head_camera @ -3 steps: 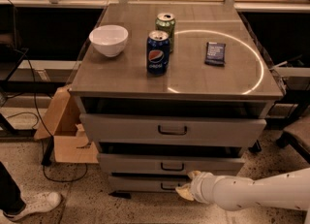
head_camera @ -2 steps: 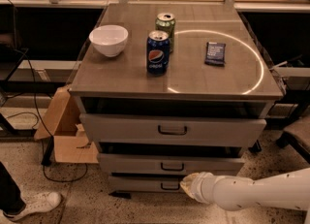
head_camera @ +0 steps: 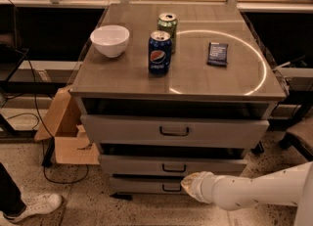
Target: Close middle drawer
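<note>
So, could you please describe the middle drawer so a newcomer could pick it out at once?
Find the grey metal cabinet with three stacked drawers in its front. The middle drawer is the second one down. Its front is lower than that of the top drawer, and the gripper hangs just below its dark loop handle, in front of the bottom drawer.

White arm [head_camera: 254,191] extends from the lower right edge, near-horizontal, pointing left and dipping slightly toward its tip. Gripper [head_camera: 191,185] is at the arm's left end, low in view, just right of centre. Wrist seems roughly in line with forearm.
</note>
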